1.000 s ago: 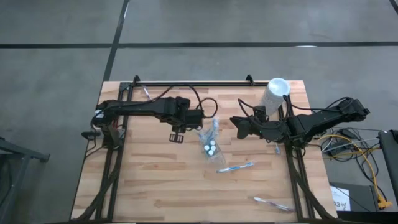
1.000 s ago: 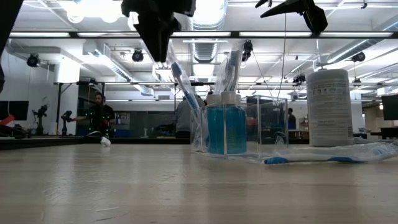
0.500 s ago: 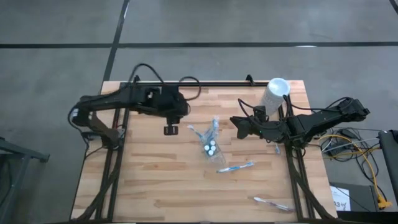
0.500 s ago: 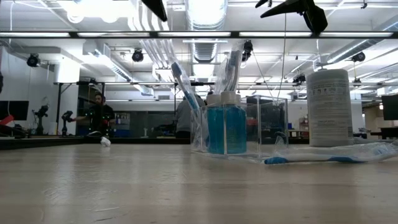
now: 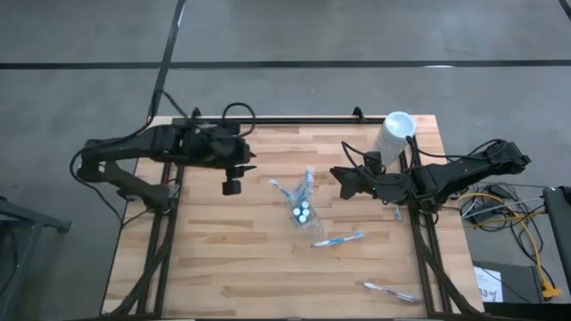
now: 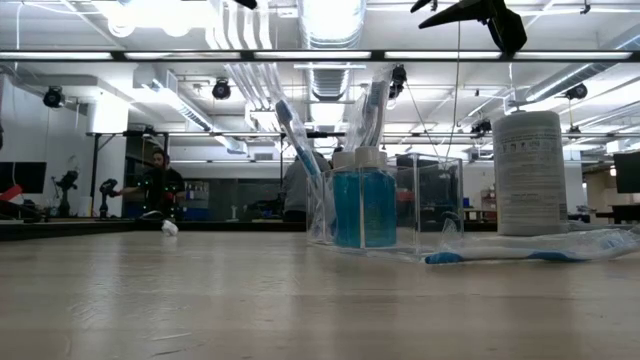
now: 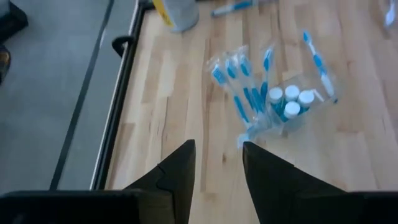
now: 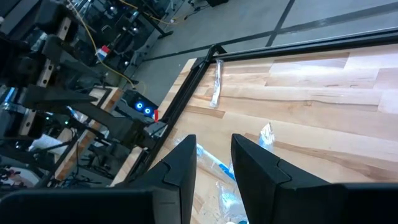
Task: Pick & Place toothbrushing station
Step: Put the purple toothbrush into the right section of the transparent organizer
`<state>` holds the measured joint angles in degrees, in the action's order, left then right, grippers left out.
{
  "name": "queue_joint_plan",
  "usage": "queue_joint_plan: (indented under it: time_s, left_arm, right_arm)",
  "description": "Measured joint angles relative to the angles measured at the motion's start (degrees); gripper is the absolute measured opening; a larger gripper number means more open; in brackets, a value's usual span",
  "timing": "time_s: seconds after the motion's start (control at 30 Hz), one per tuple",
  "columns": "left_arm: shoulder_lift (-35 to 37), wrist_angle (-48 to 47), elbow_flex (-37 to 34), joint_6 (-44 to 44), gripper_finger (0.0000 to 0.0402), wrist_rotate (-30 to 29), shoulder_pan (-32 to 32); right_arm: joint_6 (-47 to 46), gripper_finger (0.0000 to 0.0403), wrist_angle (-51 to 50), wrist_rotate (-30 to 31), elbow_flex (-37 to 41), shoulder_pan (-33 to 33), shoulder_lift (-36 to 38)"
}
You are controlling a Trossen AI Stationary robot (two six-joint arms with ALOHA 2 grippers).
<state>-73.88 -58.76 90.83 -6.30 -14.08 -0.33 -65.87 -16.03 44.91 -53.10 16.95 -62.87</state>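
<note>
- High view: left gripper (image 5: 231,186) over bare wood toward the table's left, well apart from the clear box (image 5: 301,198) at mid-table. Four white-capped bottles (image 5: 302,212) clustered in the box. Right gripper (image 5: 340,182) raised just beside the box's right side, near the tall white cylinder (image 5: 393,135). One loose toothbrush (image 5: 338,239) below the box, another (image 5: 390,291) near the table's front right corner. Finger gaps not readable from above.
- Low view: clear box upright, blue bottles (image 6: 364,203) and leaning toothbrushes (image 6: 298,132) inside; wrapped toothbrush (image 6: 525,247) flat on the wood before the cylinder (image 6: 528,172). Person (image 6: 158,187) far behind. Right gripper's fingers at the upper edge.
- Left wrist view: own fingers (image 7: 176,176) narrowly parted, nothing between; box (image 7: 267,93) ahead with several toothbrushes (image 7: 240,84) fanned out, bottle caps (image 7: 290,97) countable.
- Right wrist view: fingers (image 8: 177,177) narrowly parted, empty; wrapped item (image 8: 217,84) near the table's rail.
</note>
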Motion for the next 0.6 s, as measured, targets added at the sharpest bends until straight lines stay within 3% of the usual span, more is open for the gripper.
queue_joint_plan:
  time_s: [0.6]
  left_arm:
    - [20.3,27.1,-31.4,3.0,0.0138,-0.3,0.0]
  right_arm:
    - [-0.1,0.0098,0.0,0.0,0.0,0.0,0.0]
